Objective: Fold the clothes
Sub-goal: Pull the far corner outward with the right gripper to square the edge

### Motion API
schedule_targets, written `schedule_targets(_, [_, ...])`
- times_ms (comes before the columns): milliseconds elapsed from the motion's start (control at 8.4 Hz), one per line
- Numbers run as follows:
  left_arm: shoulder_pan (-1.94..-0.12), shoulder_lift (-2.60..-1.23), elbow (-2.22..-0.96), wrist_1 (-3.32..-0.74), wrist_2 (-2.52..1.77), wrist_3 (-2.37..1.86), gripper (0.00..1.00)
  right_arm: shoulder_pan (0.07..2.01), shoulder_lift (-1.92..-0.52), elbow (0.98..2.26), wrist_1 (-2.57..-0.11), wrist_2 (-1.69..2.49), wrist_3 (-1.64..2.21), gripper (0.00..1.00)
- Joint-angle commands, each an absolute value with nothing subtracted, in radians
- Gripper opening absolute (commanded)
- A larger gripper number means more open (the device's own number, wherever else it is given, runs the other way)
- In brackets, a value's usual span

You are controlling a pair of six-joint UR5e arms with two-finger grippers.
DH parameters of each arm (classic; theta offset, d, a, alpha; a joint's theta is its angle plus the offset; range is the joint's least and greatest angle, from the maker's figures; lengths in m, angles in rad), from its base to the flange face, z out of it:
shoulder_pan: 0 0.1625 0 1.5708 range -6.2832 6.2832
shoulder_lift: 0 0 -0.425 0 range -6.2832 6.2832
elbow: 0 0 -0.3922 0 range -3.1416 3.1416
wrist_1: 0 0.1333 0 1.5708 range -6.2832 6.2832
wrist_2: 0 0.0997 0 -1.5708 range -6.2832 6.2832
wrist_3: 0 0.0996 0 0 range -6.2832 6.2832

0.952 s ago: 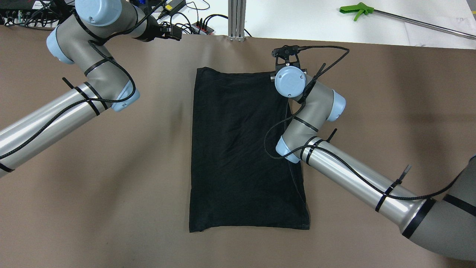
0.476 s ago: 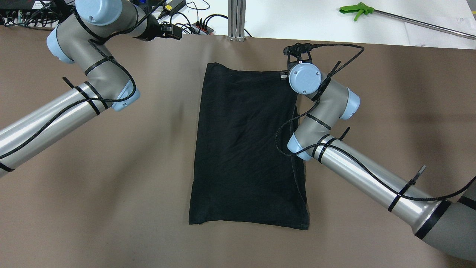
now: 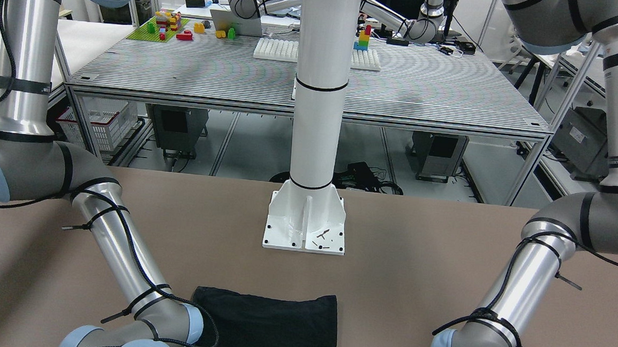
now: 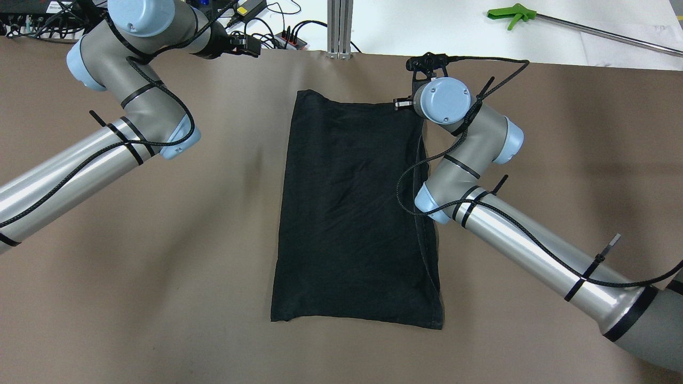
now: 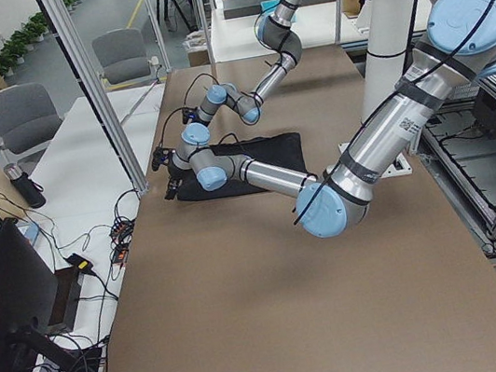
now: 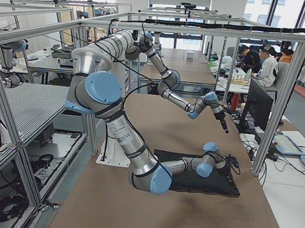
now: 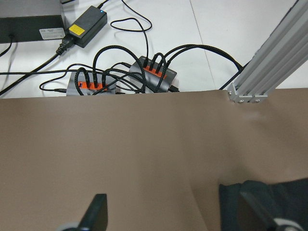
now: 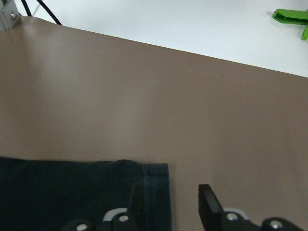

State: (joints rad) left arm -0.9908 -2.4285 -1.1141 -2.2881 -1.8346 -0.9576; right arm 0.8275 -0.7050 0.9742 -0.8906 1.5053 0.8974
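Note:
The clothes are one black rectangular piece (image 4: 352, 213) lying flat on the brown table, long side running away from the robot; it also shows in the front view (image 3: 273, 327). My right gripper (image 8: 171, 202) is open just above the cloth's far right corner (image 8: 154, 173), whose hem lies beside the left finger (image 8: 137, 197). From overhead the right gripper (image 4: 405, 104) is mostly hidden under its wrist. My left gripper (image 7: 175, 214) is open over bare table near the far edge, left of the cloth's far left corner (image 7: 269, 202), holding nothing.
A white pillar's base plate (image 3: 305, 221) is bolted to the table on the robot's side. Power strips and cables (image 7: 154, 72) and an aluminium post (image 4: 339, 26) sit past the far edge. A green-handled tool (image 4: 512, 15) lies on the white surface beyond.
My right arm has moved right and farther away, and the cloth's far edge shifted right with it. The left arm has stayed still.

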Motion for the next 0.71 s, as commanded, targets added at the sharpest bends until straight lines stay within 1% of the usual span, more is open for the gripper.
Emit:
schedule_targets(0, [-0.992,-2.428,-1.114,-2.287,-1.835,-0.956,0.95,0.833,-0.755,1.081,-0.893,1.598,1.004,0.94])
schedule_targets(357, [-0.991,-2.428,-1.117,-2.289,-1.836,-0.959,0.95,0.813,-0.772,1.117,-0.905,1.601,1.044,0.94])
schedule_targets(595, [-0.991,-2.430,-1.117,-2.289,-1.836,-0.959,0.95,0.792,-0.826,1.152,-0.928,1.600,1.048,0.94])
